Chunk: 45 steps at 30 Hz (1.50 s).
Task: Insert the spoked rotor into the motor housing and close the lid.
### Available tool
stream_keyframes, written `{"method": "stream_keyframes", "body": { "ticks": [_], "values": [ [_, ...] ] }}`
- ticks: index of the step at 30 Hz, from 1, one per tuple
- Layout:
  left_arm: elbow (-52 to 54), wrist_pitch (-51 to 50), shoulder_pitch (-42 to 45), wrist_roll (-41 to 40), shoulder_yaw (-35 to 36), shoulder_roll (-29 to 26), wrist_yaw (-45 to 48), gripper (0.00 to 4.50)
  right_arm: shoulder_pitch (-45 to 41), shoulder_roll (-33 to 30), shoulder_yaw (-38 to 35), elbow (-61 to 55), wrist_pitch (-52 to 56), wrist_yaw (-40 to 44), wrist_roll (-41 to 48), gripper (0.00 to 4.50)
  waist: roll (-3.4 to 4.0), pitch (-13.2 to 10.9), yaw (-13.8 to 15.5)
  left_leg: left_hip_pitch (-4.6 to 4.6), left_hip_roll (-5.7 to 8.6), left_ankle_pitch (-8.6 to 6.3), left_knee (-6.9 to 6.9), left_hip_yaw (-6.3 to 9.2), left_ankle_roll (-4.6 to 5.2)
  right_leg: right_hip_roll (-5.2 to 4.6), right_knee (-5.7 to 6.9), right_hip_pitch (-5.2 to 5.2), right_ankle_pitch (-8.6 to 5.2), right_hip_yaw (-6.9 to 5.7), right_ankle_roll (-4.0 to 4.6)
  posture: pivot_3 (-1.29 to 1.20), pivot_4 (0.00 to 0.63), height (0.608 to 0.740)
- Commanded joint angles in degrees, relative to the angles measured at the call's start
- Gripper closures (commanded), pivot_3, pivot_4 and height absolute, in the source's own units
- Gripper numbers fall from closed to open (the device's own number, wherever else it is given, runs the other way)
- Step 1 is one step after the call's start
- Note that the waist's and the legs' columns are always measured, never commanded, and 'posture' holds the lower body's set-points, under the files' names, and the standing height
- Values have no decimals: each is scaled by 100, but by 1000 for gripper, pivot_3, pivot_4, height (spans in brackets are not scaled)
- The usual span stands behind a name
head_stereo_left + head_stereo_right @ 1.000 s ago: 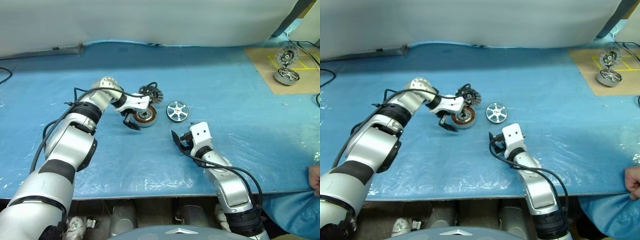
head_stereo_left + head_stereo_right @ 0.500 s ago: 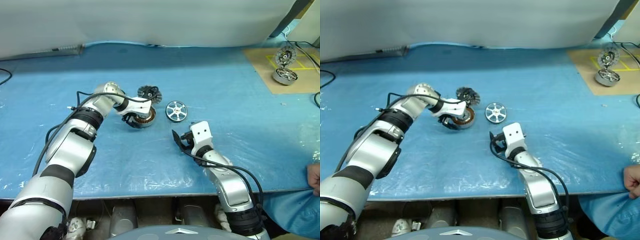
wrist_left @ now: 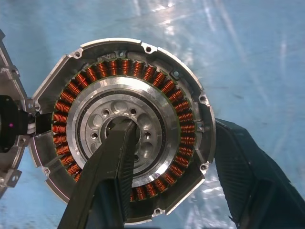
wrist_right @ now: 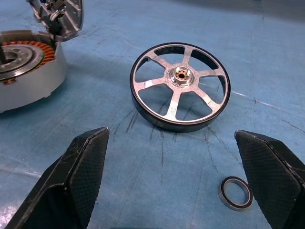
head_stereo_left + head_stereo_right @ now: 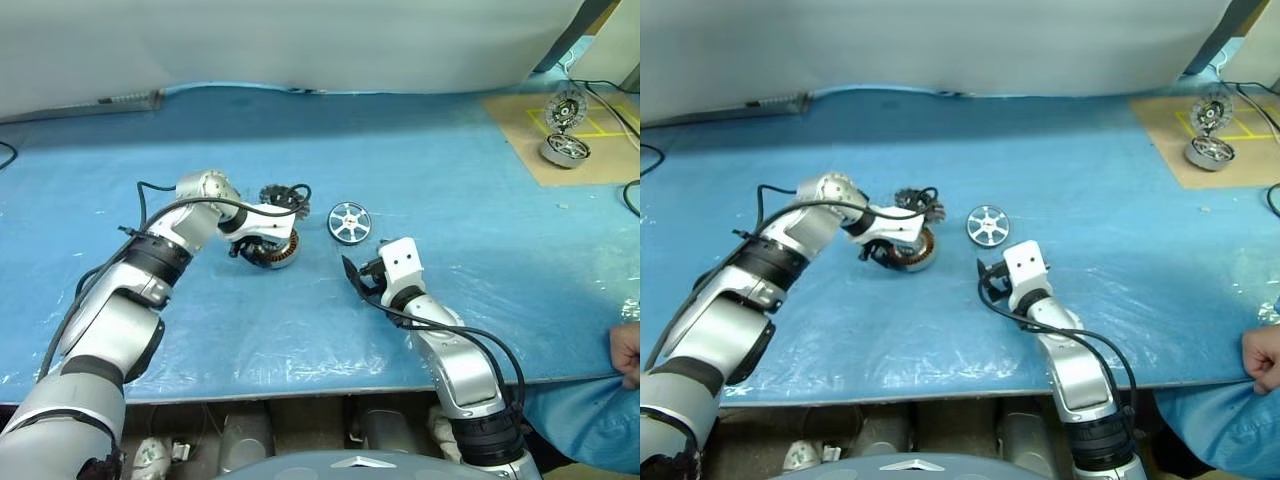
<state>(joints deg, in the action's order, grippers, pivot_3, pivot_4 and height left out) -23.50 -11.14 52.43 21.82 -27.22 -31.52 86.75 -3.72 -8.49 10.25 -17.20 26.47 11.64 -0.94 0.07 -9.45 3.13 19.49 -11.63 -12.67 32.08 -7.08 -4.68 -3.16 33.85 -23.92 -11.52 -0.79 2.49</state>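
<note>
The motor housing (image 5: 281,251), a grey cup ringed with copper windings (image 3: 125,67), lies left of centre on the blue table. Its lid (image 5: 279,196) stands open at its far edge. My left gripper (image 3: 171,126) points down onto it, shut on the housing: one finger (image 3: 112,167) sits in the centre bore, the other (image 3: 248,176) outside the rim. The spoked rotor (image 4: 180,86) lies flat to the housing's right (image 5: 349,222). My right gripper (image 5: 358,280) hovers open just in front of the rotor, with nothing between its fingers (image 4: 76,176).
A small black ring (image 4: 235,192) lies near the rotor. At the far right, a brown board (image 5: 520,140) carries another motor (image 5: 563,148). A person's hand (image 5: 628,355) rests at the table's right front edge. A cable (image 5: 120,98) runs along the back left.
My left gripper came down and closed on the housing, then drew it and its lid a little leftward and nearer. The right arm and the rotor stayed put.
</note>
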Motion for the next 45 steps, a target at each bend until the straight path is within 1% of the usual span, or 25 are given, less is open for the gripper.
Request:
{"method": "stream_keyframes", "body": {
  "ticks": [1,6,10,12,13,17,18,21,23,25,31,33,35,39,41,43,45],
  "values": [
    [652,-530,-237,128,-217,-133,161,2406,-55,29,20,-78,-77,38,26,0,0,0,-15,1,0,0,0,0,0,0,-1,0,0,0,0,0,150,740],
    [1018,-1214,-296,141,-234,-56,17,2406,-100,33,23,-30,-74,84,31,0,0,0,-39,3,0,2,1,0,-3,-1,-1,0,0,0,1,0,150,740],
    [1161,-1502,-238,135,-275,-54,-2,2406,-121,25,13,-12,-77,116,30,0,1,0,-41,6,1,2,1,0,-3,-1,-1,0,0,0,1,0,150,740],
    [1180,-1609,-181,147,-281,-54,-54,1676,-126,15,8,-1,-81,131,29,0,1,0,-42,7,1,2,1,0,-3,-1,-1,0,-1,-1,1,0,150,740],
    [1178,-1656,-149,151,-281,-51,-76,1451,-128,11,6,1,-81,138,27,0,1,-1,-41,7,1,2,1,0,-3,-1,-2,0,-1,-1,1,0,150,740],
    [1295,-1836,-33,52,-236,-42,-61,100,-133,6,0,11,-84,163,32,0,1,-1,-43,10,0,2,1,1,-3,-1,-2,0,-1,-3,1,0,150,740],
    [1363,-1897,-1,2,-212,-43,-31,17,-130,5,1,13,-85,169,31,0,1,-1,-44,10,0,2,1,0,-3,-1,-2,-1,-1,-3,1,0,150,740],
    [1614,-2217,104,-292,-78,-13,119,17,-120,2,-1,17,-82,190,31,0,2,-1,-37,16,0,2,1,1,-3,-1,-3,-4,-1,-4,1,0,150,740],
    [1850,-2479,203,-507,-9,-87,298,17,-112,-9,7,23,-81,210,26,0,2,-1,-37,22,0,2,1,1,-3,-1,-4,-8,-1,-6,1,0,150,740],
    [2023,-2611,270,-636,3,-231,383,17,-108,-17,0,24,-76,227,30,0,2,-2,-44,26,0,2,1,2,-3,-1,-7,-10,-1,-8,1,0,150,740],
    [2639,-2756,306,-1172,47,-908,574,17,-96,-46,7,24,-69,271,43,0,10,-6,-84,23,-5,2,1,2,-3,1,-4,-14,-2,-13,3,0,150,740],
    [2749,-2841,245,-1327,171,-1021,510,17,-89,-58,9,14,-70,283,47,0,12,-7,-77,24,-5,2,1,2,-3,0,-4,-14,-3,-15,4,0,150,740],
    [2784,-3079,134,-1577,405,-998,326,17,-86,-63,2,-7,-66,296,54,0,12,-7,-67,26,-4,2,1,2,-3,-1,-5,-14,-3,-15,4,0,150,740],
    [2990,-3094,-520,-2126,1078,-947,-237,17,-8,-100,-38,-88,-86,321,65,0,14,-8,-82,28,-5,2,1,2,-3,-1,-5,-14,-3,-18,5,0,150,740],
    [3148,-3107,-925,-2451,1528,-778,-646,17,59,-134,-67,-144,-102,343,75,0,14,-9,-85,29,-7,2,1,2,-3,0,-5,-14,-4,-23,7,0,150,740],
    [3387,-2766,-1699,-2870,2197,-542,-1091,17,139,-199,-119,-194,-118,375,88,0,18,-10,-90,34,-10,2,1,5,-3,0,-8,-15,-6,-31,11,0,150,740],
    [3563,-2423,-2332,-2967,2541,-421,-1529,17,205,-258,-169,-248,-137,416,118,0,18,-10,-105,33,-12,2,2,4,-3,0,-6,-17,-8,-32,13,0,150,740]
  ]
}}
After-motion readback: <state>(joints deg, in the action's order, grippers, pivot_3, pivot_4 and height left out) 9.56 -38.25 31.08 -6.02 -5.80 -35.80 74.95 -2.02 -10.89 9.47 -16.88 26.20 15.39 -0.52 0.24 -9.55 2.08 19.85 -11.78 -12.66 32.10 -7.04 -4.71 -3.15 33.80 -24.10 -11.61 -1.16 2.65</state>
